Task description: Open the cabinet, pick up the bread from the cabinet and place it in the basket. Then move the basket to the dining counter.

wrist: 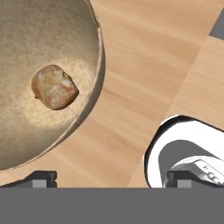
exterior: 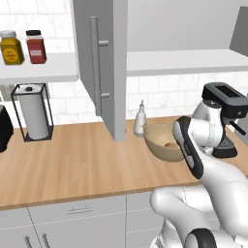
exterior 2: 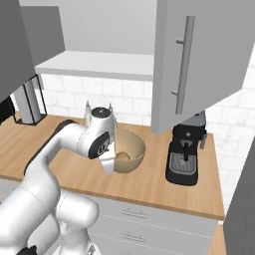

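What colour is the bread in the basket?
Golden-brown with a mottled, rough crust; the bread shows best in the hand view, lying inside the tan basket.

Base views flanking; shared basket (exterior: 162,140)

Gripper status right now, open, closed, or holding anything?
Gripper: open, holding nothing; the bread lies in the basket.

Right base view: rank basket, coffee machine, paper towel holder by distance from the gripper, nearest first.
The gripper hangs open just over the basket's near rim.
1. basket, directly beside the hand, bread inside.
2. coffee machine, further right on the worktop.
3. paper towel holder, far left by the tiled wall.
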Tool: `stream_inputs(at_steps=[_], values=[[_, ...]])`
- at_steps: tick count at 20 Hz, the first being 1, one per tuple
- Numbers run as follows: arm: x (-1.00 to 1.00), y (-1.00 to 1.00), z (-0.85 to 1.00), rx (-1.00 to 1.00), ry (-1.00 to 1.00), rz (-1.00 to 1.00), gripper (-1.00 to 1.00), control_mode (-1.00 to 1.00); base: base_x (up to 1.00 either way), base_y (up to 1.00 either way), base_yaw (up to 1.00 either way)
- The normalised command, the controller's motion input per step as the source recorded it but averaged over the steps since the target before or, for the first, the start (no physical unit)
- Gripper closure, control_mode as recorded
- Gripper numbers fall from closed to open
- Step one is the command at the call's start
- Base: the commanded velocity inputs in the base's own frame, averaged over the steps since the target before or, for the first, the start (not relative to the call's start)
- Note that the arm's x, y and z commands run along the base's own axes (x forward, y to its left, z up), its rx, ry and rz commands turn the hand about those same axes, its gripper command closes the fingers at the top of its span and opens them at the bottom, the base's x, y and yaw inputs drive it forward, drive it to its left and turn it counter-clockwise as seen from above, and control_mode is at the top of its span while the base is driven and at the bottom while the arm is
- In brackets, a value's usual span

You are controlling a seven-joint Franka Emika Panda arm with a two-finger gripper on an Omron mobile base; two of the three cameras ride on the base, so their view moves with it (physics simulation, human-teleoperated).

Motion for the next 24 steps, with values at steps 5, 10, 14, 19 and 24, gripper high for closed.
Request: stream_inputs(at_steps=[5, 10, 14, 19, 24], values=[[0.52, -0.02, -0.03, 0.0, 0.05, 0.0, -1.0, -1.0, 0.0, 0.0, 0.0], [0.82, -0.04, -0.27, 0.0, 0.15, 0.0, -1.0, -1.0, 0.0, 0.0, 0.0], [0.58, -0.2, -0.26, 0.0, 0.1, 0.0, -1.0, -1.0, 0.0, 0.0, 0.0], [0.25, -0.31, -0.28, 0.0, 0.12, 0.0, -1.0, -1.0, 0.0, 0.0, 0.0], [-0.35, -0.17, -0.34, 0.0, 0.01, 0.0, -1.0, -1.0, 0.0, 0.0, 0.0]])
